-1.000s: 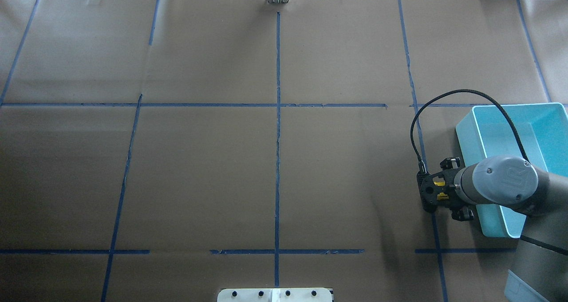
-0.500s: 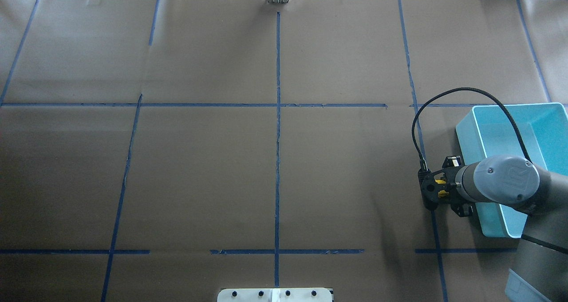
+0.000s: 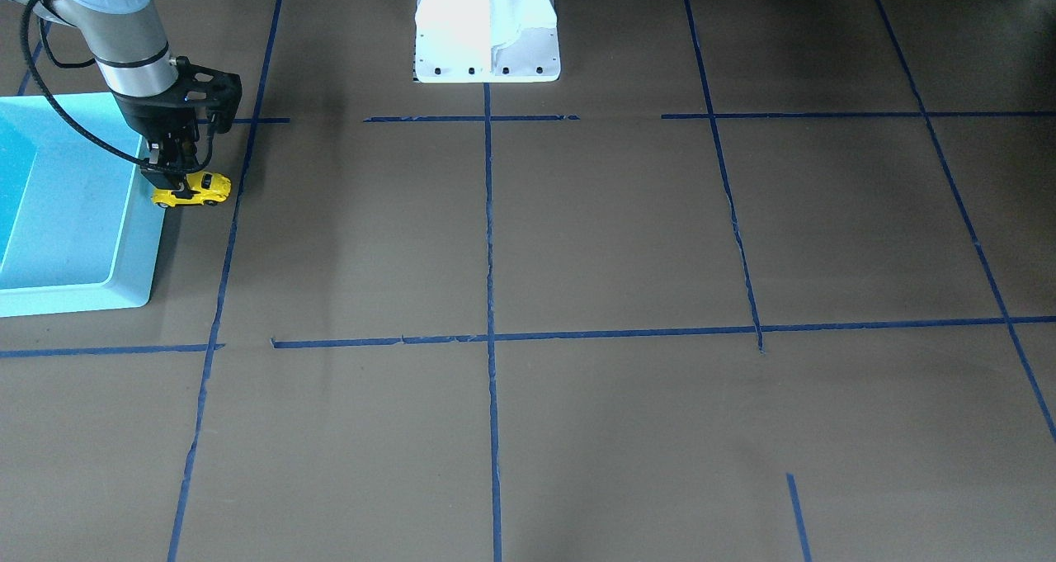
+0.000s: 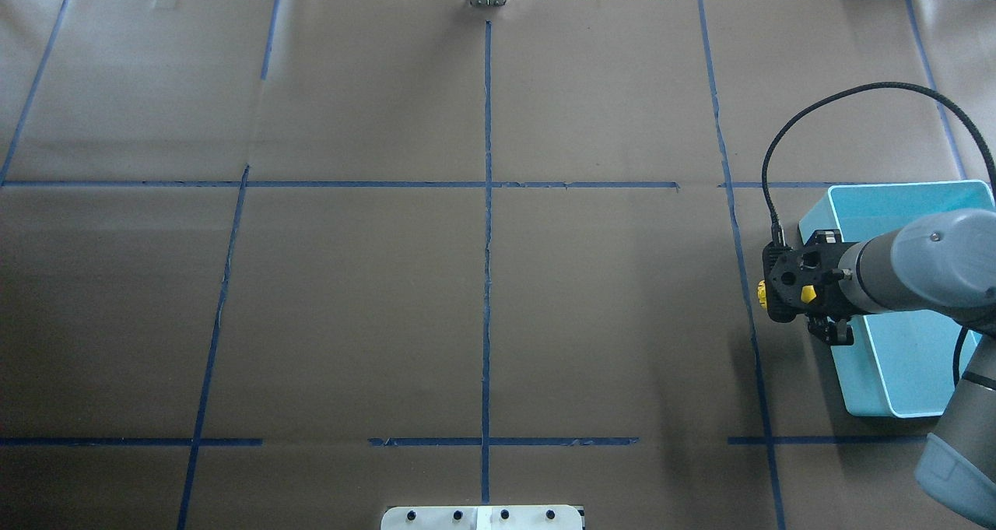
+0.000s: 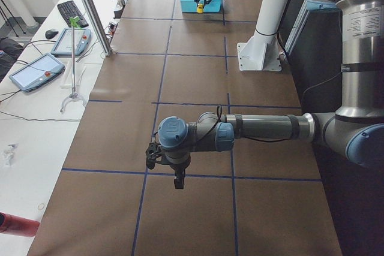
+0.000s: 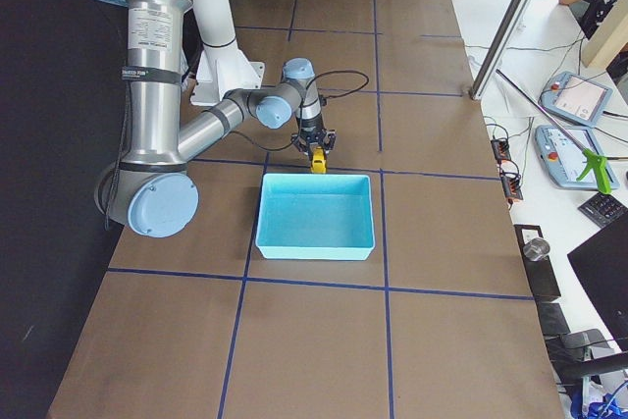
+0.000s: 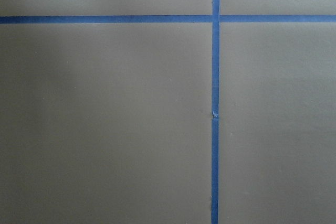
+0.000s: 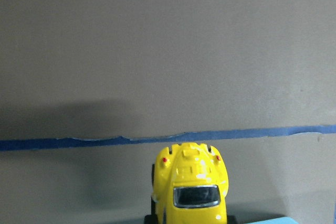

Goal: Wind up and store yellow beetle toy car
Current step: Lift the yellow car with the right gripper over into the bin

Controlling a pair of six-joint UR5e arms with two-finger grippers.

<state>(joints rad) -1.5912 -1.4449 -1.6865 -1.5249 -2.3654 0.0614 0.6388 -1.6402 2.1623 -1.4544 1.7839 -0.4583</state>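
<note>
The yellow beetle toy car (image 3: 195, 191) is tiny, with dark windows and black wheels. My right gripper (image 3: 175, 168) points down and is shut on it, just outside the turquoise bin's (image 3: 139, 240) side wall, over the brown paper. Its wheels are clear of the paper. From overhead, yellow bits of the car (image 4: 762, 294) show past the wrist. The right wrist view shows the car (image 8: 191, 187) from behind, with a bin corner at the bottom edge. My left gripper (image 5: 178, 182) hangs over the paper far from the car. It shows only in the exterior left view, so I cannot tell whether it is open or shut.
The turquoise bin (image 4: 895, 359) shows no contents. Blue tape lines (image 4: 487, 203) divide the brown paper. The white robot base (image 3: 487, 25) stands at the table's robot side. A black cable (image 4: 786, 141) loops above the right wrist.
My right gripper has shut on the car and lifted it. The bin has not moved.
</note>
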